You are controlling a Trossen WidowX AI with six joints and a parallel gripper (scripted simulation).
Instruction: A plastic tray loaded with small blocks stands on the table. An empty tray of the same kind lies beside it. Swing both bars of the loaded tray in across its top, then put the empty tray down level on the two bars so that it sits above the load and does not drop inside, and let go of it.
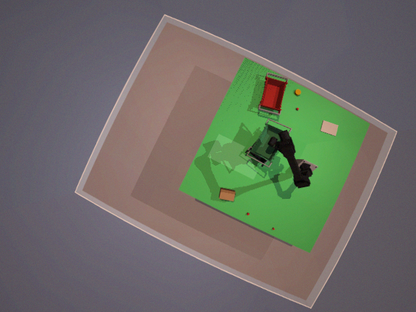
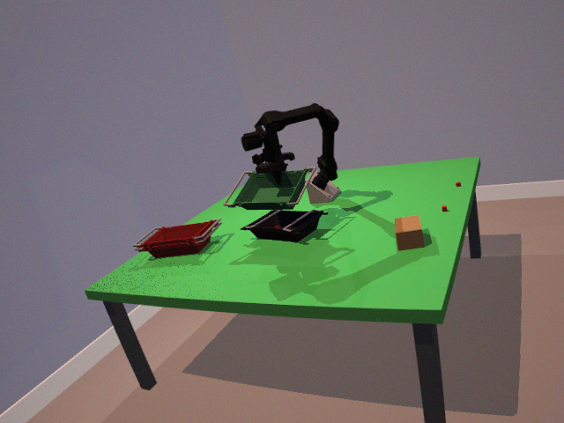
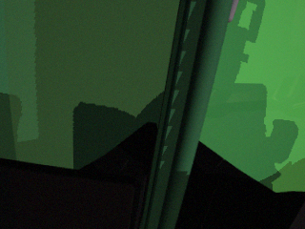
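Observation:
The empty green tray [image 1: 260,144] [image 2: 255,191] hangs above the loaded black tray [image 2: 259,233], tilted, its long side towards the exterior camera lower. Its own bars stand out over its ends. My gripper [image 2: 276,178] [image 3: 160,134] is shut on its far long rim, which also fills the middle of the wrist view. The black tray stands on the table; something red shows inside. Its left bar [image 2: 266,219] and right bar [image 2: 300,220] lie across its top. In the top view the green tray and arm hide most of the black tray. The two trays appear apart.
A red tray [image 1: 273,95] [image 2: 175,243] stands to one side. An orange box [image 1: 227,194] [image 2: 409,232] is on the other side. A pale plate [image 1: 329,128], an orange disc [image 1: 298,91] and several small red blocks lie around.

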